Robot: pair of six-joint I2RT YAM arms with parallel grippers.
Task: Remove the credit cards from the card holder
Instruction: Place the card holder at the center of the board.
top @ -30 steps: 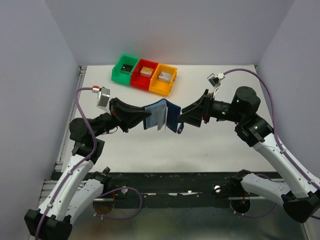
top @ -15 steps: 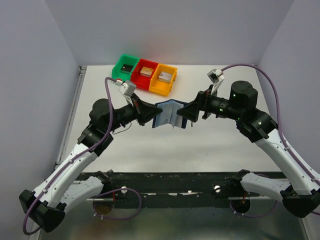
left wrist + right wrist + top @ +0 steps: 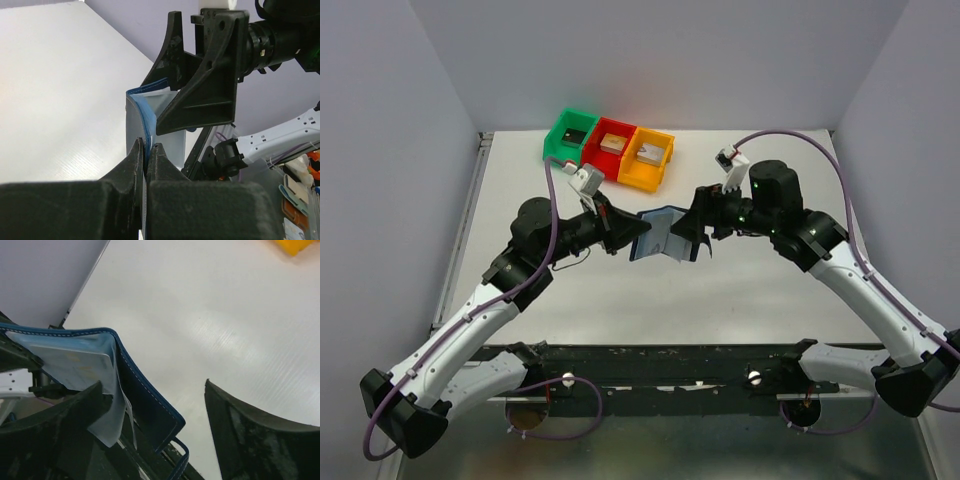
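both arms rise from the near edge and bend inward, wrists level, claws pointing at each other over the middle of the worktop point(image 3: 760, 295). left claw point(image 3: 638, 234) is pinched tight on the left edge of the card holder point(image 3: 665, 232); in the left wrist view its fingers point(image 3: 135, 155) are pressed together on a grey-blue sheet of the holder. the holder hangs open in the air between the two claws, navy cover outward, pale pockets inward. right claw point(image 3: 692, 232) is spread wide at the holder's right side, one finger point(image 3: 75, 415) in front of the pale pockets, the other well apart from it. pocket contents too blurred to tell. far back sit a green bin point(image 3: 570, 135), red bin point(image 3: 612, 146) and orange bin point(image 3: 648, 157), touching in a row, a small block in each.
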